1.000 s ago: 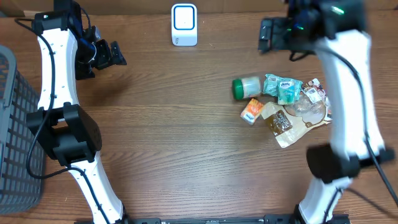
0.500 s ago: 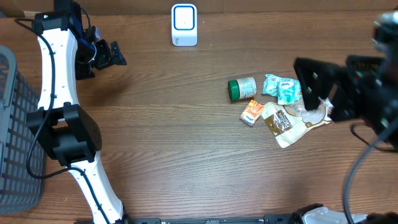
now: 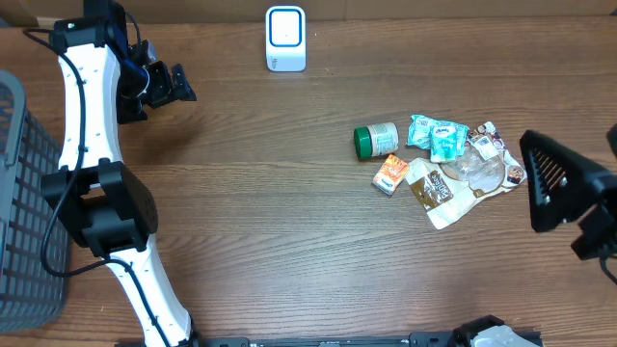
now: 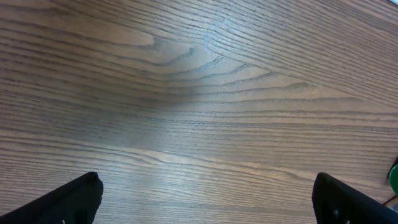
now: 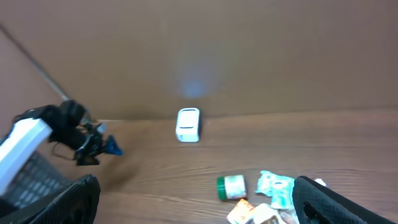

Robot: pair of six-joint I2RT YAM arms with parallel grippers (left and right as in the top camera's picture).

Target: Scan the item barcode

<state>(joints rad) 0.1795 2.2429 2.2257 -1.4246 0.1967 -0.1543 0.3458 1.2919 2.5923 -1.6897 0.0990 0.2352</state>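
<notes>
**Reader:** What is on the table, and where?

**Describer:** A brown wood-grain table [image 3: 270, 222], seen from above. At its far edge, near the middle, stands a small white barcode scanner with a blue-rimmed face [image 3: 285, 39]. On the right side lies a loose cluster of grocery items. It holds a small jar with a green lid [image 3: 375, 140] on its side and a teal crinkled packet [image 3: 439, 136] just beside it. There is also a small orange packet [image 3: 390, 173] nearer the front edge than the jar, and a tan and brown flat pouch [image 3: 434, 191] with a clear plastic window. The cluster is well apart from the scanner. A dark grey mesh basket [image 3: 24, 202] sits at the left edge.

**Reader:** And the two arms?

**Describer:** The left gripper [image 3: 172, 85] is over bare wood at the far left, well apart from the items. Its wrist camera shows both black fingers [image 4: 68, 199] spread wide, with only wood grain between them. The right gripper [image 3: 561, 190] shows from above as a large, dark, blurred shape at the right edge, just right of the cluster — raised, touching no item. Its own camera looks across the table at the scanner, the jar and the teal packet. Its fingertips [image 5: 68, 202] sit at the two bottom corners, wide apart and holding nothing.

**Reader:** Is any item held?

**Describer:** No — every item lies on the table.
</notes>
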